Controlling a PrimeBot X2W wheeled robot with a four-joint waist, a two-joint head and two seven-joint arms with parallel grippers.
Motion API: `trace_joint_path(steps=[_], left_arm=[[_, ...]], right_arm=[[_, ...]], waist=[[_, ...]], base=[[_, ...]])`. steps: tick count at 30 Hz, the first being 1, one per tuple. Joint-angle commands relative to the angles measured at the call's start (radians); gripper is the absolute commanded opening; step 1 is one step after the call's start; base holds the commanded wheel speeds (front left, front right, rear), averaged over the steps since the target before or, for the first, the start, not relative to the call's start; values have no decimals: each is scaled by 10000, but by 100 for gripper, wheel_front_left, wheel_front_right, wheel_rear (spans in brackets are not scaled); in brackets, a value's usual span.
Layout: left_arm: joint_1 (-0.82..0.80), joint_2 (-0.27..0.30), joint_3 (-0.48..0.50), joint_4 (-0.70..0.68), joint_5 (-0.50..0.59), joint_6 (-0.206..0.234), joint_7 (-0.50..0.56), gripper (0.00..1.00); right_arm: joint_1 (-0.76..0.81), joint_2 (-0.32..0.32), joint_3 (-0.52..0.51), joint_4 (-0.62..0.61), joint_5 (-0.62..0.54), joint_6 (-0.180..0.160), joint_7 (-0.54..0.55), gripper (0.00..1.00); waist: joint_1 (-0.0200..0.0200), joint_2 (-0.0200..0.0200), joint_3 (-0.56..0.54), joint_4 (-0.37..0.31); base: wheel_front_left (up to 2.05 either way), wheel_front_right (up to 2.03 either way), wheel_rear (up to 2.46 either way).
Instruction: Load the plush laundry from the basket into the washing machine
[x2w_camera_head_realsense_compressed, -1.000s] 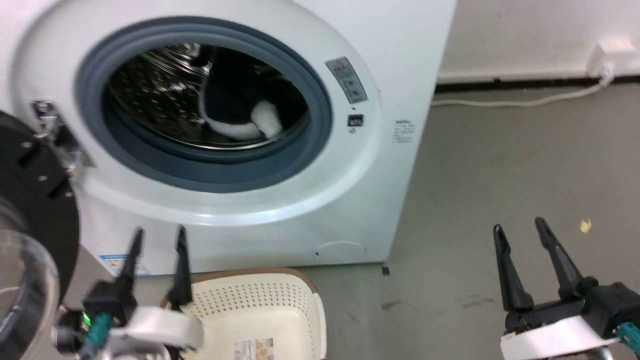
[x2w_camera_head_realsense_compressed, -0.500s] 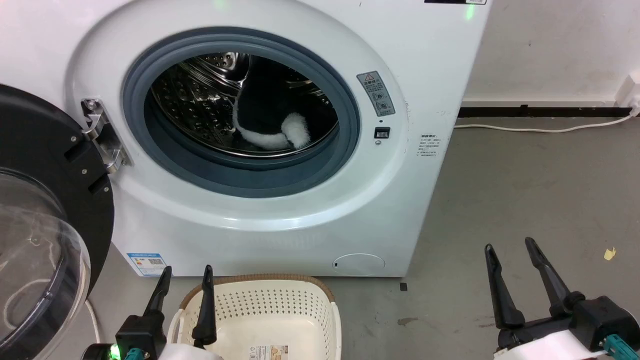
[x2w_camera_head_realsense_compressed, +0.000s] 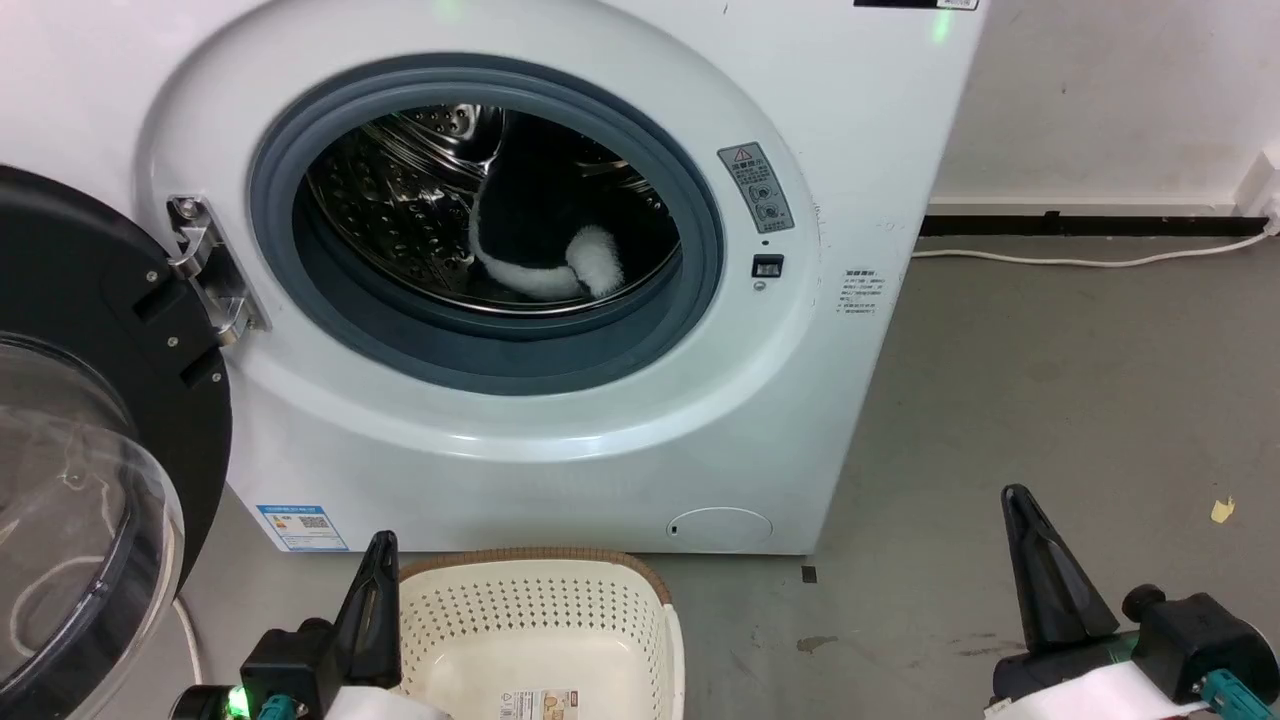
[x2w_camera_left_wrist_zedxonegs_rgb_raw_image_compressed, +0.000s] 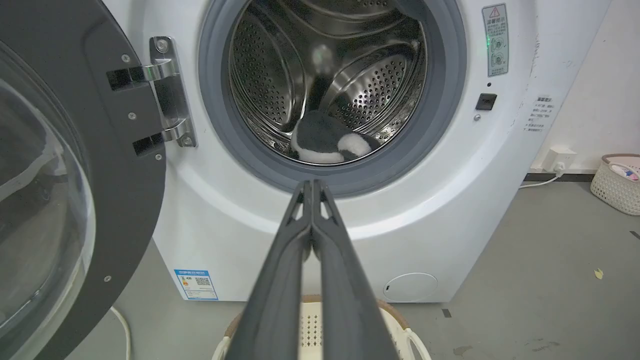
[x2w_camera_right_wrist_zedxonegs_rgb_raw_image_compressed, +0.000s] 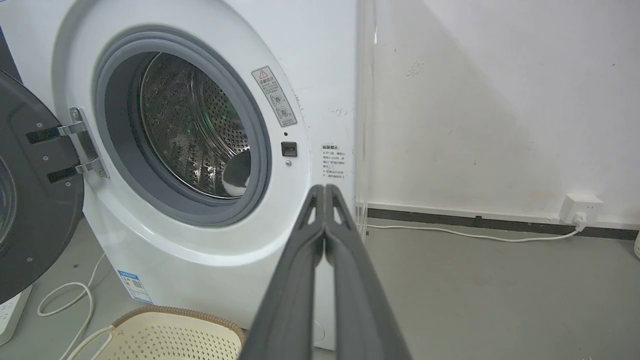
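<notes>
The white washing machine (x2w_camera_head_realsense_compressed: 560, 460) stands with its round door (x2w_camera_head_realsense_compressed: 110, 330) swung open to the left. The black-and-white plush laundry (x2w_camera_head_realsense_compressed: 545, 235) lies inside the steel drum, and I see it again in the left wrist view (x2w_camera_left_wrist_zedxonegs_rgb_raw_image_compressed: 325, 142) and as a glimpse in the right wrist view (x2w_camera_right_wrist_zedxonegs_rgb_raw_image_compressed: 236, 175). On the floor in front of the washer, the cream basket (x2w_camera_head_realsense_compressed: 540, 620) holds nothing. My left gripper (x2w_camera_head_realsense_compressed: 381, 545) is shut just left of the basket rim, its fingers pressed together (x2w_camera_left_wrist_zedxonegs_rgb_raw_image_compressed: 311, 186). My right gripper (x2w_camera_head_realsense_compressed: 1018, 497) is shut over bare floor to the right (x2w_camera_right_wrist_zedxonegs_rgb_raw_image_compressed: 324, 187).
The clear-domed door (x2w_camera_left_wrist_zedxonegs_rgb_raw_image_compressed: 60, 175) juts out on the left. A white cable (x2w_camera_head_realsense_compressed: 1080, 262) runs along the wall base to a socket (x2w_camera_right_wrist_zedxonegs_rgb_raw_image_compressed: 580, 207). Another woven basket (x2w_camera_left_wrist_zedxonegs_rgb_raw_image_compressed: 616, 182) sits far right by the wall. Grey floor (x2w_camera_head_realsense_compressed: 1050, 380) stretches right of the washer.
Both grippers have gone from open to shut. The camera swung left and up a second ago, then settled. The plush stays in the drum.
</notes>
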Motion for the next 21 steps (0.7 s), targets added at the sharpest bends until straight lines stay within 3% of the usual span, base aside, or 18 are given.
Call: trace_joint_path(steps=[1, 21], left_arm=[[-12, -6, 22, -36, 36, -2, 64, 0], [-86, -74, 101, -242, 254, -13, 514, 0]], right_arm=[[-13, 0, -3, -4, -28, 0, 68, 0], [-86, 3, -12, -25, -201, -2, 521, 0]], waist=[[0, 0, -1, 5], [0, 0, -20, 76]], base=[[0, 0, 0], [0, 0, 0]])
